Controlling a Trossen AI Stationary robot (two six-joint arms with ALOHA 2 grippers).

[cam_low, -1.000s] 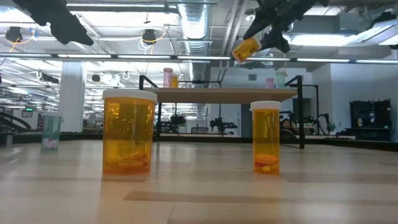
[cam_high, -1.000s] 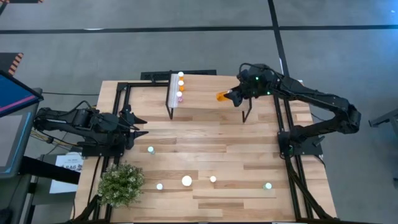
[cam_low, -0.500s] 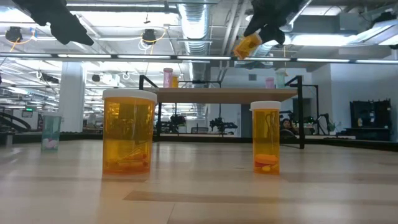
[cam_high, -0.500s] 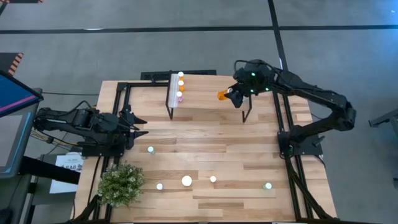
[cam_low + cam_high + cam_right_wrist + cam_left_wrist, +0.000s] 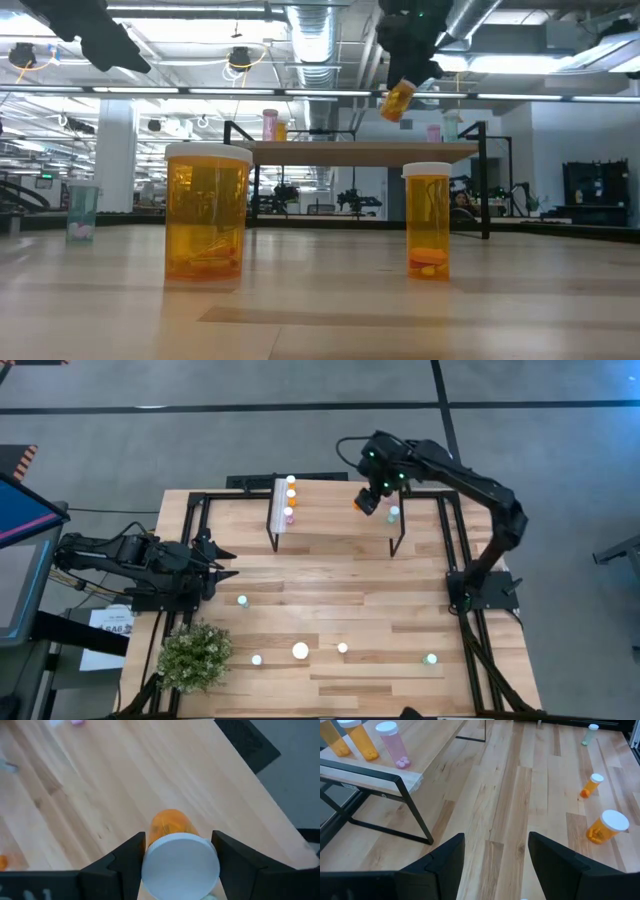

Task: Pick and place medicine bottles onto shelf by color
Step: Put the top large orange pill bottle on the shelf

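My right gripper (image 5: 366, 501) is shut on a small orange bottle (image 5: 398, 100) with a white cap, high above the right half of the shelf (image 5: 340, 510). On the shelf's left end stand two orange bottles (image 5: 350, 737) and a pink one (image 5: 391, 742). Near its right end stands a pale bottle (image 5: 393, 513). Several more bottles stand on the table, among them a wide orange one (image 5: 207, 210), a slim orange one (image 5: 428, 220) and a pale green one (image 5: 82, 212). At the table's left edge my left gripper (image 5: 232, 564) waits, open and with nothing between its fingers. My right gripper pinches the orange bottle at its cap end (image 5: 150, 857), one finger on each side. The fingers (image 5: 125, 857) slant steeply down and the bottle lies along them, cap toward the wrist and orange bottom (image 5: 171, 822) pointing down and away. It hangs tilted, clear of the shelf.
A small green plant (image 5: 195, 655) stands at the table's near left corner. Black frame rails (image 5: 455, 560) run along the table's left and right sides. Bare wood lies between the shelf and the row of bottles near the front edge.
My right gripper has carried the orange bottle toward the table's far edge and a little left, staying at about the same height. It has tipped from a shallow slant to pointing steeply down, and the bottle has swung from nearly level to hanging bottom-down over the shelf. The grip has stayed shut.
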